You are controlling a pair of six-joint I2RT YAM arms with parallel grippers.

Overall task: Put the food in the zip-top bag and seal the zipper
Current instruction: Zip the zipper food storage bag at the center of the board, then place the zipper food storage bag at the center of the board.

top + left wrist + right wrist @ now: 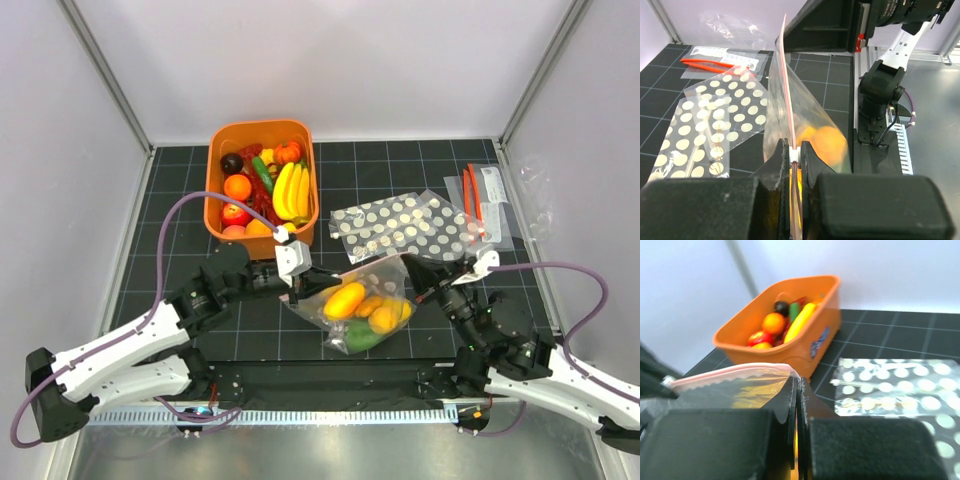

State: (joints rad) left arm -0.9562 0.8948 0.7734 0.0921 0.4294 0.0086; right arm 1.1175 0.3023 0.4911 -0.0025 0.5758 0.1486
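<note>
Left gripper [312, 280] [795, 152]: clenched on the left end of the zipper [790, 100]. In the left wrist view the pale pink strip is pinched between both fingers and runs away from them edge-up as one thin line. Whether it is pressed shut along its length, cannot tell.

Right gripper [420, 272] [796, 390]: clenched on the opposite end of the same strip. In the right wrist view the fingers meet with no gap, and the pink edge curves away to the left of them.

The zip-top bag [365, 300] is stretched between the two grippers, mouth toward the far side, body sagging toward the arm bases. It sits centre of the table [170, 200], just in front of both arms. Whether its bottom rests on the mat, cannot tell.

Food [347, 300] is inside the bag: a yellow piece, three orange-yellow pieces beside it and a green one lowest. It shows as an orange glow through the plastic in the left wrist view.

Just beyond the bag, right of centre, polka-dotted bags [400, 225] lie flat and overlapping.

Further right, small clear bags [482, 205] with red-orange strips lie near the right wall.

Far left of centre stands the orange bin [215, 160]. It holds more food: bananas [291, 190], orange and red round pieces, a dark one and a green one.
</note>
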